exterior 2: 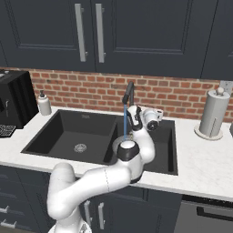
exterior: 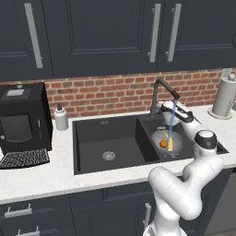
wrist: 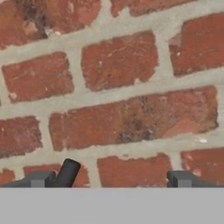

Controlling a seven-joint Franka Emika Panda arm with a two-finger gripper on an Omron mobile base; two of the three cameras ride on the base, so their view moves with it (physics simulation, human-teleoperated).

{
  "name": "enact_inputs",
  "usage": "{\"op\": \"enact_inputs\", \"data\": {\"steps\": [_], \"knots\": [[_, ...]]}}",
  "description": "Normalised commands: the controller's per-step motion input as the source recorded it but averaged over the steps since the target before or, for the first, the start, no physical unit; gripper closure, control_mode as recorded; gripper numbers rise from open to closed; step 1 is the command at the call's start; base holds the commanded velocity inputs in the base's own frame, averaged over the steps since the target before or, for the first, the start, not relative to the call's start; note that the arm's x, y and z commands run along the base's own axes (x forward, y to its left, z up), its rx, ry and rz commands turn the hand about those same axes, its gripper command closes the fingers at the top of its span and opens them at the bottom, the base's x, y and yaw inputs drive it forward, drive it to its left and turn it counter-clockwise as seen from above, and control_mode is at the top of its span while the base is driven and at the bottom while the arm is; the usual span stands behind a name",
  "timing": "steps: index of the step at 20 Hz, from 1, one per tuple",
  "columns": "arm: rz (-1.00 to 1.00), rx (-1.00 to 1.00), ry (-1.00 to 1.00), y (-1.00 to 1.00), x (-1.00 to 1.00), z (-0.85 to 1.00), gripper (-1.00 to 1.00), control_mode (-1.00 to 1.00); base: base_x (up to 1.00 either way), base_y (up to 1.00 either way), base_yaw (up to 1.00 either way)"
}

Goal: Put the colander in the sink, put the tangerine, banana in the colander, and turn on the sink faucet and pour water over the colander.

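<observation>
Risk: gripper, jaws spread and holding nothing, sits by the sink faucet base facing the brick wall; a careless retreat could knock the handle and cut the water. Left to right on the white counter: coffee machine, soap dispenser, black sink with colander, tangerine and banana in its right basin, paper towel roll.

Flat, even rendered light, no hard shadows or glare. Base views low-res, slightly soft. Hand view's brick wall close-up looks blurry, possibly just upscaled texture. No edge distortion.
</observation>
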Motion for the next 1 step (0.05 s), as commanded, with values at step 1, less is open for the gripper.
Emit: {"op": "enact_inputs", "data": {"steps": [1], "knots": [[-0.01, 0.02, 0.0, -0.9, -0.11, 0.0, -1.0, -1.0, 0.0, 0.0, 0.0]]}}
